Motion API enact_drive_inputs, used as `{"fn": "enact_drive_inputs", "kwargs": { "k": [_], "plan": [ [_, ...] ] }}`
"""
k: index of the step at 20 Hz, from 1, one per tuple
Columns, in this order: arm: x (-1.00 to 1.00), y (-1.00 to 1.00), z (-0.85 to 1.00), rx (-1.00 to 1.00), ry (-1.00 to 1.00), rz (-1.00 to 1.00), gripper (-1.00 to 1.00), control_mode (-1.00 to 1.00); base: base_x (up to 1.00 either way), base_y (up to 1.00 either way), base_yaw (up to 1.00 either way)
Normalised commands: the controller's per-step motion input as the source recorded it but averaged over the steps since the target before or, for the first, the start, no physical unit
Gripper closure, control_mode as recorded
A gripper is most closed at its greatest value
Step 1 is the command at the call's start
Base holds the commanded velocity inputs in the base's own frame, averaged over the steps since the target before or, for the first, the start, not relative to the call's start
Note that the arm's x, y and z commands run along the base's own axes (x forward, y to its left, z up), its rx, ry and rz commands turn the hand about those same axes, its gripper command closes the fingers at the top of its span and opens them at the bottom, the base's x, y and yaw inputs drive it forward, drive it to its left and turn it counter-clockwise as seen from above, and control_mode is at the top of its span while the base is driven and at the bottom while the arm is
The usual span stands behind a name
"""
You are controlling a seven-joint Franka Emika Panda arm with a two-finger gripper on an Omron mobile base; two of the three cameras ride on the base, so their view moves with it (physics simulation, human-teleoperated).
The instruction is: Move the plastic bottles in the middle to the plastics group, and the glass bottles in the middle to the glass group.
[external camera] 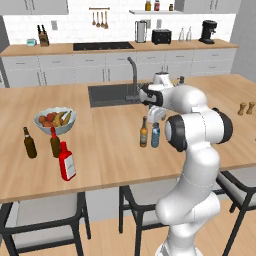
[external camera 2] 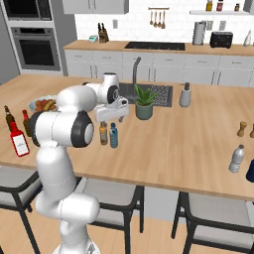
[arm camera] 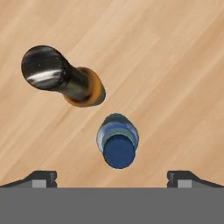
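**Op A:** Over the middle of the desk (external camera: 120,150) I have the gripper (arm camera: 112,178) hanging with its jaws spread wide and nothing between them. Straight below sits the small blue water bottle (arm camera: 117,144), upright, its cap nearly centred between the fingertips.

**Op B:** And the amber bottle (arm camera: 65,78)?

**Op A:** Just beside it, also upright, apart but close. That is my worry. If I descend off-centre, one finger could clip the amber bottle's shoulder and tip it, and a glass bottle falling would likely knock the blue one too. I judge a straight drop with the fingers on the two free sides of the blue bottle is safest.

**Op B:** Anything else in the way?

**Op A:** From the right base view the potted plant (external camera 2: 144,103) stands behind the pair, near but not touching, and the sink (external camera: 112,95) lies beyond. The near edge of the desk is well apart from both bottles, so a slide off seems unlikely.

**Op B:** Where does it go?

**Op A:** A clear bottle (external camera 2: 237,158) stands far to the right, close to the desk's front edge; I take that for the plastics group. Open wood lies between, so the carry looks free. The red bottle (external camera: 67,161) already stands by the two dark brown bottles (external camera: 30,143) on the left.
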Motion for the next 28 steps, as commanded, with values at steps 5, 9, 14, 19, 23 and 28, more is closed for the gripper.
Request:
{"fn": "enact_drive_inputs", "kwargs": {
  "k": [5, 9, 14, 19, 23, 28],
  "plan": [
    [0.23, 0.09, -0.18, 0.00, 0.00, 0.01, -1.00, -1.00, 0.00, 0.00, 0.00],
    [0.13, 0.04, -0.14, 0.00, 0.00, 0.00, -1.00, -1.00, 0.00, 0.00, 0.00],
    [0.00, 0.00, -0.01, 0.00, 0.00, 0.00, -1.00, -1.00, 0.00, 0.00, 0.00],
    [-0.05, 0.00, 0.00, 0.00, 0.00, 0.00, -1.00, -1.00, 0.00, 0.00, 0.00],
    [-0.05, 0.00, -0.13, 0.00, 0.00, 0.00, -1.00, -1.00, 0.00, 0.00, 0.00],
    [-0.09, 0.00, -0.17, 0.00, 0.00, 0.00, -1.00, -1.00, 0.00, 0.00, 0.00]
  ]
}}
